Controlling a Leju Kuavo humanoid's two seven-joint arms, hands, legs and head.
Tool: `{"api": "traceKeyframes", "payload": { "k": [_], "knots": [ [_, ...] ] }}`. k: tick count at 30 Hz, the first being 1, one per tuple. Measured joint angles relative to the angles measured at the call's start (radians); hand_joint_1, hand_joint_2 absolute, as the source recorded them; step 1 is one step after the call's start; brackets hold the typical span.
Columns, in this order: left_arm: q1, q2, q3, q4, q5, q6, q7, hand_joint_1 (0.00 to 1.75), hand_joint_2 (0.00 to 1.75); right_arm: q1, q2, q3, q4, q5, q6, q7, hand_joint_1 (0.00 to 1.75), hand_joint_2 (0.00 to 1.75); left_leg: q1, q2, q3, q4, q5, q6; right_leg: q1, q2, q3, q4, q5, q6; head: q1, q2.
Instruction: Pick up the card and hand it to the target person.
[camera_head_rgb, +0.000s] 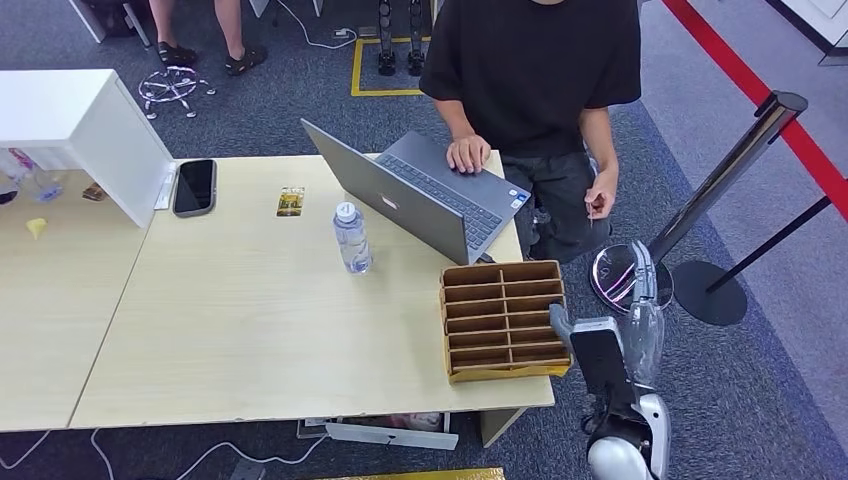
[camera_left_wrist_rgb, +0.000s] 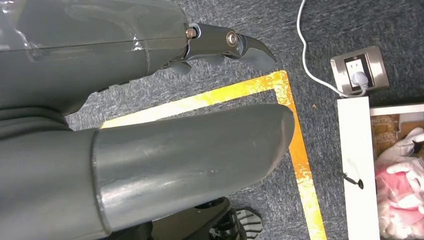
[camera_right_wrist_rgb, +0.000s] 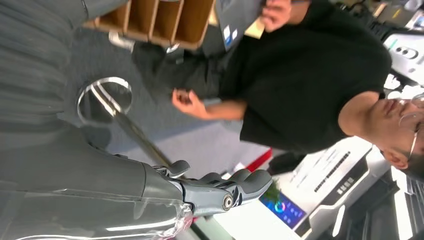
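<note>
A small yellow and dark card (camera_head_rgb: 290, 201) lies flat on the light wooden table (camera_head_rgb: 250, 330), toward its far side between a black phone and a laptop. My right hand (camera_head_rgb: 590, 350) is low beside the table's right end, next to a slotted cardboard box (camera_head_rgb: 503, 320), far from the card. In the right wrist view that hand (camera_right_wrist_rgb: 200, 192) holds nothing and its fingers (camera_right_wrist_rgb: 245, 182) are apart from the thumb. My left hand (camera_left_wrist_rgb: 115, 55) hangs over the carpet, holding nothing, its fingers (camera_left_wrist_rgb: 240, 45) stretched out. The person (camera_head_rgb: 530, 60) in a black shirt sits behind the table.
On the table are a black phone (camera_head_rgb: 194, 186), a water bottle (camera_head_rgb: 352, 238) and an open grey laptop (camera_head_rgb: 420, 200) with the person's hand on it. A white box (camera_head_rgb: 90, 130) stands at the left. A stanchion post (camera_head_rgb: 720, 175) stands to my right.
</note>
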Motion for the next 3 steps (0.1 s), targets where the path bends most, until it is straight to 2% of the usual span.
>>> {"api": "traceKeyframes", "payload": {
  "k": [3],
  "knots": [
    [0.005, 0.0, 0.001, 0.0, 0.007, 0.001, -0.002, 0.0, 0.0, 0.019, 0.042, 0.001, 0.01, -0.06, 0.0, -0.047, 0.0, 1.75, 0.0, 0.0, 0.0, 0.0, 0.0, 0.0, 0.0, 0.0, 0.0, 0.0, 0.0, 0.0, 0.0, 0.0]
  ]
}}
